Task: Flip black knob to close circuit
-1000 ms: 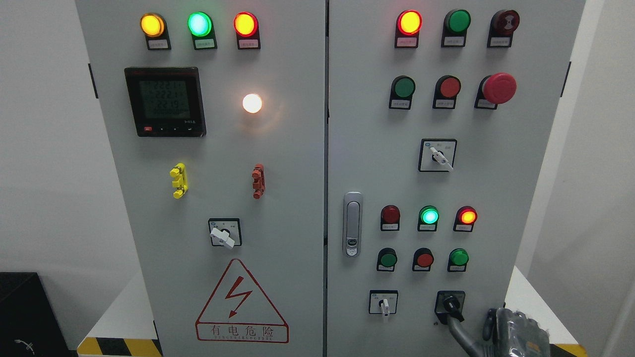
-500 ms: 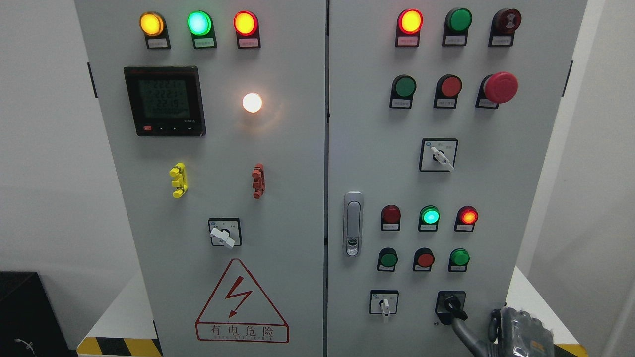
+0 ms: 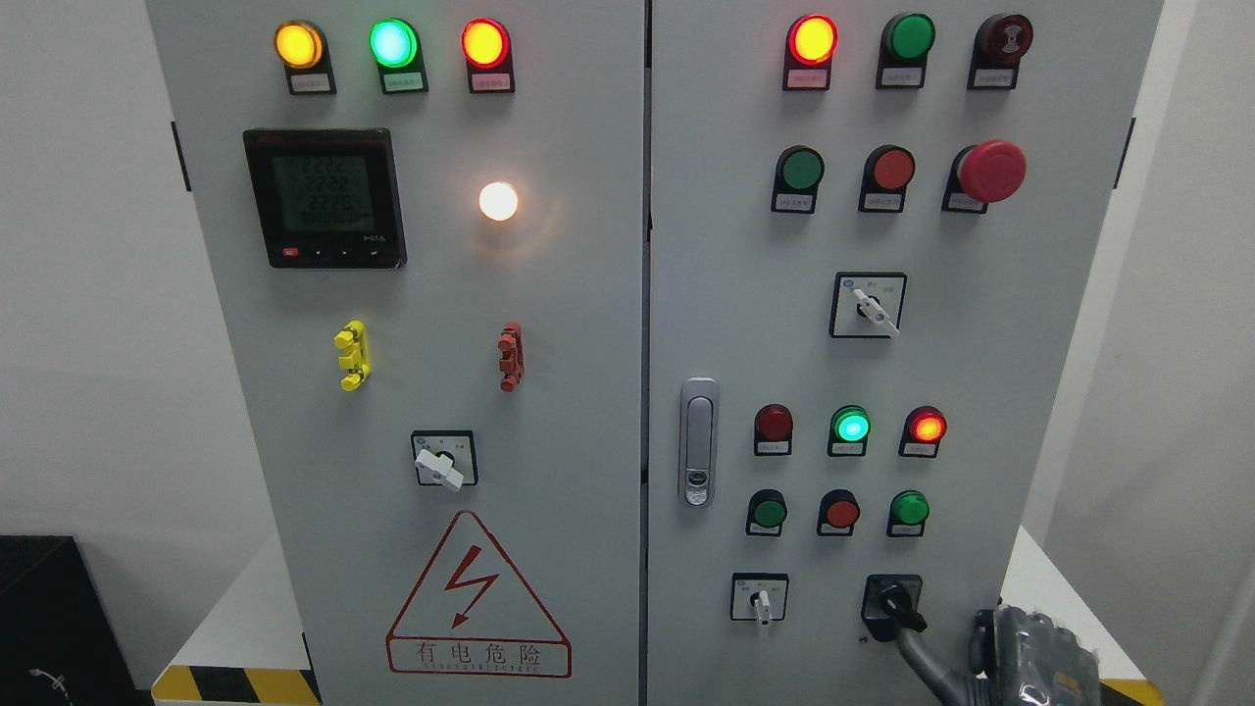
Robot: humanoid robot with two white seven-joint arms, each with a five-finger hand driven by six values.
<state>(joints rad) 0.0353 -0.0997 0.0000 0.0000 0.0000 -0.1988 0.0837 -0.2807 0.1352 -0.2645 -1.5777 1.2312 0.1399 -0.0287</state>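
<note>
The black knob (image 3: pixel 894 600) sits in a black square plate at the lower right of the cabinet's right door (image 3: pixel 745 324). Its handle points down and to the right. My right hand (image 3: pixel 946 642) comes in at the bottom right corner. One grey finger (image 3: pixel 917 655) stretches up and touches the underside of the knob's handle. The other fingers stand loosely beside it and hold nothing. Most of the hand is cut off by the bottom edge. The left arm is out of view.
A white selector switch (image 3: pixel 760 600) sits left of the knob, with rows of push buttons and lit lamps above. A red emergency stop (image 3: pixel 990 170) juts out at the upper right. A door latch (image 3: pixel 697 441) is near the seam. A white base ledge (image 3: pixel 1044 588) sticks out on the right.
The knob's handle has turned from pointing almost straight down to pointing down and right. My right hand has shifted slightly to the right, its finger following the handle.
</note>
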